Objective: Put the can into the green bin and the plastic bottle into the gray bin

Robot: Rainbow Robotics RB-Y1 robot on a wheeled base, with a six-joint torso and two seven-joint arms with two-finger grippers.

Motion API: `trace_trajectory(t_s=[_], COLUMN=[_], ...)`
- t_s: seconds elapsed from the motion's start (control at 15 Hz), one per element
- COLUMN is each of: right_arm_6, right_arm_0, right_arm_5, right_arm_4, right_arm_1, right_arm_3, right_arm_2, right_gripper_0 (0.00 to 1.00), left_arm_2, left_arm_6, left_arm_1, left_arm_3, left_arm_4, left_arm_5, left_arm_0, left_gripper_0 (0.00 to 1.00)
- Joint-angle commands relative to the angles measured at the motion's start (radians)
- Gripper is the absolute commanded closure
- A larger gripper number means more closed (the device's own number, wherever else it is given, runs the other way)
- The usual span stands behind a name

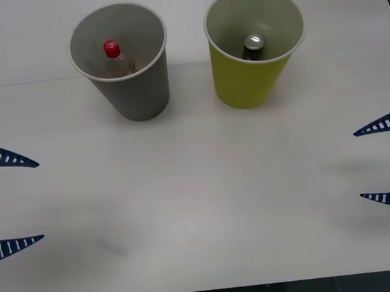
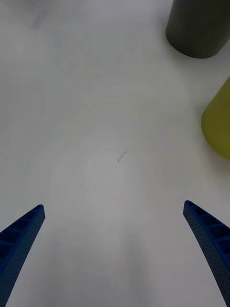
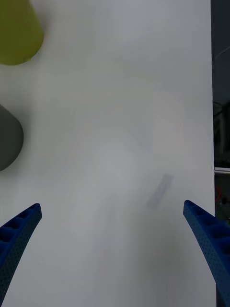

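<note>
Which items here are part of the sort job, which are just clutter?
Job: can inside green bin; plastic bottle inside gray bin.
Not the job: white table. Left pincer and right pincer both open, at the table's sides.

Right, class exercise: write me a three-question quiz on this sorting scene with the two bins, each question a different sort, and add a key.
1. True or false: the can lies on the table between the bins.
2. Multiple choice: the plastic bottle is A) inside the gray bin; B) inside the green bin; C) held by the left gripper.
3. Fill in: the left gripper and the right gripper sit at the table's sides, both with fingers ____.

Key
1. False: the can is inside the green bin.
2. A: its red cap shows inside the gray bin.
3. open, holding nothing.
</note>
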Motion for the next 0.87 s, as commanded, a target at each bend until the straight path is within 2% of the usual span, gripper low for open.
trace_trajectory(t_s=[0.07, 0.87], right_arm_6=[0.000, 0.000], right_arm_0=[0.000, 0.000], right_arm_5=[0.000, 0.000], right_arm_4=[0.000, 0.000], right_arm_1=[0.000, 0.000], right_arm_3=[0.000, 0.000], right_arm_2=[0.000, 0.000], right_gripper_0=[0.00, 0.00], left_arm_2=[0.028, 0.084], left_arm_6=[-0.016, -0.031], left_arm_1=[-0.001, -0.037], left_arm_3=[0.000, 0.003], left_arm_4=[0.012, 0.041], left_arm_5=[0.000, 0.000], left_arm_0=[0.039, 0.114], left_gripper_0=[0.00, 0.00])
